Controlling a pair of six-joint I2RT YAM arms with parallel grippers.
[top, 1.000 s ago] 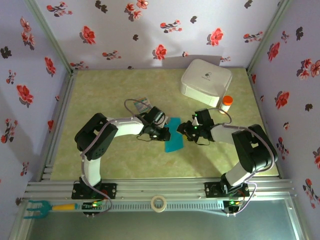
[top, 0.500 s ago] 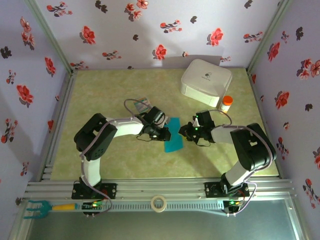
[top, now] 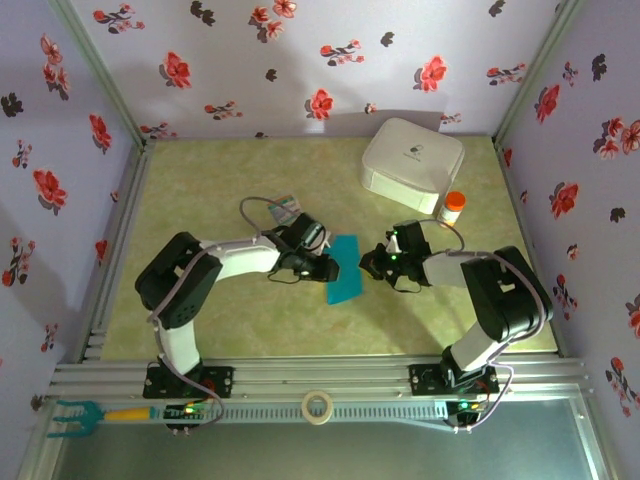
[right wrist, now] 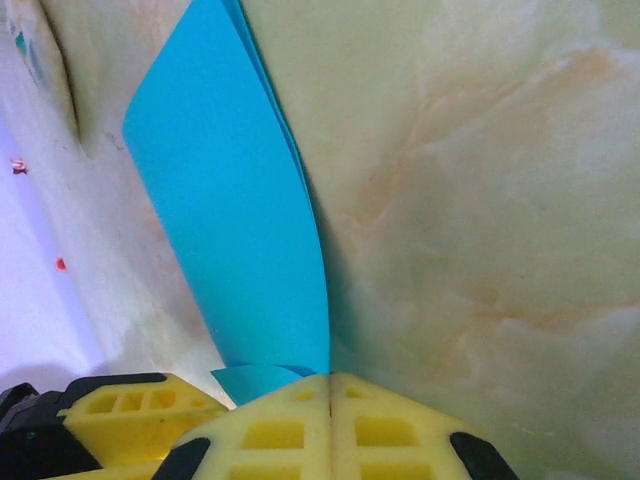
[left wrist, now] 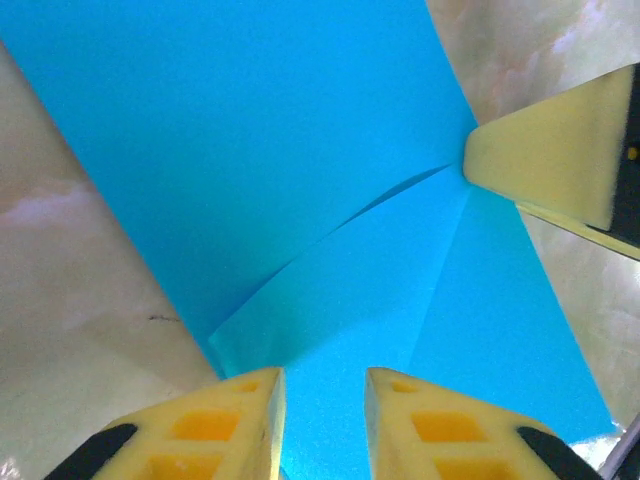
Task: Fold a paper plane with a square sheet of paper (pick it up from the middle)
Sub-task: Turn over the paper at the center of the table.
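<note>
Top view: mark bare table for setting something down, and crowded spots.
Bare table: the far-left stretch between the left rail and the printed card; the near strip between the square sheet of paper and the front rail. Crowded: around that sheet, and far right by the white box and orange-capped bottle.

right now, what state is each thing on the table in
square sheet of paper, folded over, not yet a plane
left gripper, slightly open over the sheet
right gripper, shut on the sheet's edge
white rounded box, closed
orange-capped bottle, upright, capped
</note>
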